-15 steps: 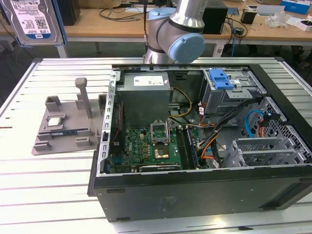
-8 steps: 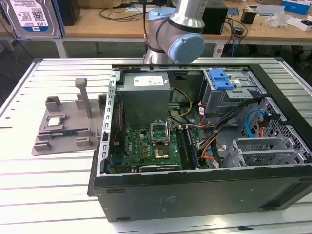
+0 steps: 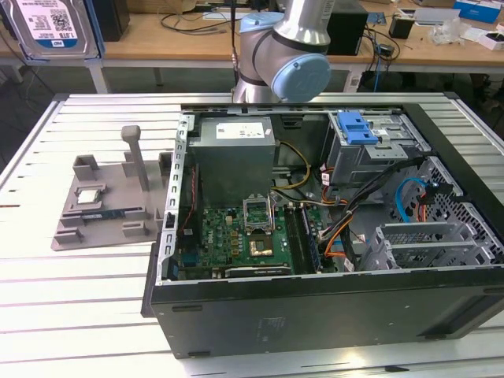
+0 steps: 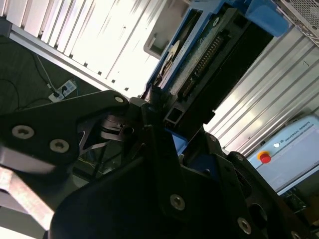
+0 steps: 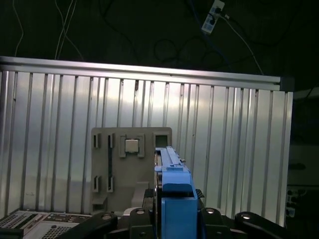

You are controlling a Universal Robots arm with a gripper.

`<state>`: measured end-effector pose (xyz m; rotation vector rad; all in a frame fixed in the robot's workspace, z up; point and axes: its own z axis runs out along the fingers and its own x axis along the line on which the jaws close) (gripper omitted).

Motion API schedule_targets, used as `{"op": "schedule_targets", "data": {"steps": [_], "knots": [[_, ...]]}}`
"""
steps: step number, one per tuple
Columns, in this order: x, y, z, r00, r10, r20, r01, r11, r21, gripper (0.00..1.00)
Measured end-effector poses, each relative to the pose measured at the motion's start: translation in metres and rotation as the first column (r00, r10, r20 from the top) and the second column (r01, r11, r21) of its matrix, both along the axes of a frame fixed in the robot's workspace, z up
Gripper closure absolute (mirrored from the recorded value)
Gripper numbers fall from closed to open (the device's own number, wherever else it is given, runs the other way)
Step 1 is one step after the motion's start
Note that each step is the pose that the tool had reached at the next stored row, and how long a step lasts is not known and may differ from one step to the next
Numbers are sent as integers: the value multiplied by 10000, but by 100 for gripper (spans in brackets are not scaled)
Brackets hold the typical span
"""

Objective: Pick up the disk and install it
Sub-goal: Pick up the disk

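The hand (image 4: 169,122) is gripping the disk (image 5: 172,184), with its fingers closed on the two flat faces. It is holding the disk on edge in the air above the grey holder (image 5: 104,164), which is standing near the table (image 3: 79,315) edge at the exterior view's left. I think it is carrying the disk so high in order to be clearing the wall of the open computer case (image 3: 315,315), and is leaving the connector end free.
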<state>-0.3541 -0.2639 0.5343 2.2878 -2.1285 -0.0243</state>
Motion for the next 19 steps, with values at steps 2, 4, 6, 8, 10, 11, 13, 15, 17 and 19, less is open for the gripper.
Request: {"op": "schedule_targets", "data": {"steps": [2, 4, 6, 8, 10, 11, 13, 15, 17, 19], "knots": [[61, 1, -1, 10000, -3, 1, 3, 10000, 0, 63], [118, 1, -1, 10000, -3, 1, 3, 10000, 1, 63], [210, 1, 0, 10000, -3, -3, 3, 10000, 0, 63], [301, 1, -1, 10000, -2, -4, 2, 10000, 0, 63], [418, 1, -1, 10000, -3, -8, 3, 10000, 0, 63], [477, 1, 0, 10000, -3, -11, 3, 10000, 0, 63], [602, 1, -1, 10000, -2, -13, 2, 10000, 1, 63], [721, 1, 0, 10000, -3, -15, 3, 10000, 0, 63], [861, 1, 0, 10000, -3, -16, 3, 10000, 0, 63], [980, 1, -1, 10000, -2, -15, 2, 10000, 1, 63]]}}
